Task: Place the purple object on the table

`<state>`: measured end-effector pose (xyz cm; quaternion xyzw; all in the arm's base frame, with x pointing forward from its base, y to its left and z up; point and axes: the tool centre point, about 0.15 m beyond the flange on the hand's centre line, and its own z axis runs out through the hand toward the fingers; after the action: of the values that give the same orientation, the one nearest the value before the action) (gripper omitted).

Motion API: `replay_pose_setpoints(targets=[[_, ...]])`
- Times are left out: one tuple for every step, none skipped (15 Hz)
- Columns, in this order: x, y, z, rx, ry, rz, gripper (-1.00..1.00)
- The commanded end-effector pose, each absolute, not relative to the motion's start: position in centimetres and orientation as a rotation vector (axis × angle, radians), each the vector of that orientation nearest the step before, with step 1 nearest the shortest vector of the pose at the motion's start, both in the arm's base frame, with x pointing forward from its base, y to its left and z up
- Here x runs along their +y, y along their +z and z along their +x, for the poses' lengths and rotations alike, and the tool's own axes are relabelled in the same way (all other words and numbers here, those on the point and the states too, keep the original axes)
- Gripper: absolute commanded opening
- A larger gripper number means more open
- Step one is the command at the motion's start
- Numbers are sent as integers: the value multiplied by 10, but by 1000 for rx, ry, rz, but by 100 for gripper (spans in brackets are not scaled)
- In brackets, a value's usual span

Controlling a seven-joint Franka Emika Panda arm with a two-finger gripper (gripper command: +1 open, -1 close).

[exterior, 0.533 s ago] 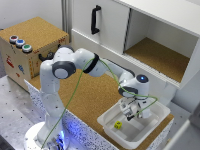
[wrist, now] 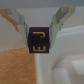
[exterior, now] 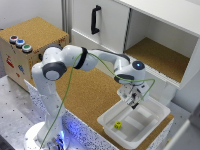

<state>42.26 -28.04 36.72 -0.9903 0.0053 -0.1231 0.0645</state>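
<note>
Gripper (exterior: 133, 101) pinching the purple object (wrist: 40, 39) between both fingertips, held aloft with nothing touching it from below. In the wrist view, a dark cube with yellow markings on its faces, clamped on two opposite sides, one fingertip (wrist: 20, 26) pressed to each. In the exterior view, too small and hidden behind the fingers to make out.

Positioned above the white tray (exterior: 151, 125), near that tray's rim on the side facing the open cork of the table (exterior: 90, 95). Small yellow cube (exterior: 118, 125) lying on the tray floor, well apart from the gripper. In the wrist view, cork to one side and white tray wall to the other, so apparently straddling the boundary.

Likely risks from here:
- Release too early: block drops back into the tray, or clips the rim and bounces either way.
- Release from height: small light cube rolling across the cork, possibly toward the table's front edge.
- Descent too close to the tray: fingers or block catching the rim and shifting the tray.
- Thin grip on a tiny block: slip or twist during travel, cause being little contact area.

Safer, by this judgement: clear the rim fully, lower until nearly touching cork, then part the fingers.
</note>
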Motion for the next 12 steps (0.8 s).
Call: replay_pose_setpoints(targets=[[-190, 353, 399, -191, -265, -3105, -100], [-179, 342, 394, -207, -235, -3119, -100], [-168, 330, 389, -213, -192, -3134, -100], [-159, 317, 382, -198, -148, -3134, -100], [-152, 308, 377, -181, -117, -3128, -100], [-144, 301, 372, -187, -96, -3120, -100], [-140, 295, 370, -187, -78, -3115, -100], [-133, 285, 367, -180, -56, -3111, -100], [-127, 276, 365, -173, -41, -3109, -100], [-120, 266, 364, -181, -38, -3101, -100], [-113, 258, 365, -189, -42, -3098, -100], [-106, 250, 366, -207, -58, -3108, -100]])
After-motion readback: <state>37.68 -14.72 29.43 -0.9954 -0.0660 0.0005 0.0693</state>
